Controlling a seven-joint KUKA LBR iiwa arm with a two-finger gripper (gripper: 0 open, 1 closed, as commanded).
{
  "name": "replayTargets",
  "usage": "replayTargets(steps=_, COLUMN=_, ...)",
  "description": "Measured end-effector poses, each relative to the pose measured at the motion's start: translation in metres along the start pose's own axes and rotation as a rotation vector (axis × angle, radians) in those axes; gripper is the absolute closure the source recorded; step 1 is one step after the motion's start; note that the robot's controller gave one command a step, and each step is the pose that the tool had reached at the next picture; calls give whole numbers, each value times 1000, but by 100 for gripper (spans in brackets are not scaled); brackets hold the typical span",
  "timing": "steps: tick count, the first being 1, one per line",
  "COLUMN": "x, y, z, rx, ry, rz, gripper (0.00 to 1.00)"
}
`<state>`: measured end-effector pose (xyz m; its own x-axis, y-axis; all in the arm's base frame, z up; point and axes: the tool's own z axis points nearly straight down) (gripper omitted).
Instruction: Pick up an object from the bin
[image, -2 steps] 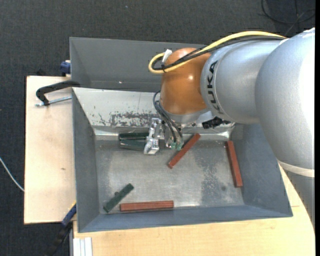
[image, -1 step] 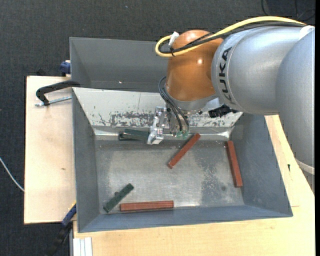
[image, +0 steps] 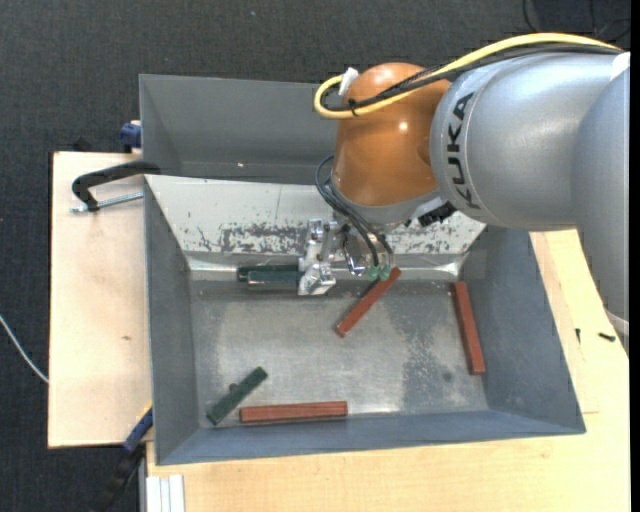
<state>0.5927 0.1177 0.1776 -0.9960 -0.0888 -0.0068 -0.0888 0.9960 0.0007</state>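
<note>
Gripper (image: 335, 262) low at far wall (image: 240, 215), btwn dark green bar (image: 268, 273) and diagonal red-brown stick (image: 363, 304); its opening can't be told. Best centre on one, clear of wall, before closing.

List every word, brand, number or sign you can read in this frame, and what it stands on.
"KUKA": black letters on the grey arm, running along its side.
No other text is readable; the red-brown sticks and the bin bear no marks I can read.

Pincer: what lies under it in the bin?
A dark green bar and a tilted reddish-brown flat stick poke out from under the pincer; their ends there are covered.
</note>
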Motion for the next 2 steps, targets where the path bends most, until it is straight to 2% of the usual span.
replayTargets(steps=1, x=2, y=0, z=2, rx=0, ry=4, rz=-77, gripper=100)
replayTargets(steps=2, x=3, y=1, z=-30, rx=-1, ry=-3, rz=-173, gripper=100)
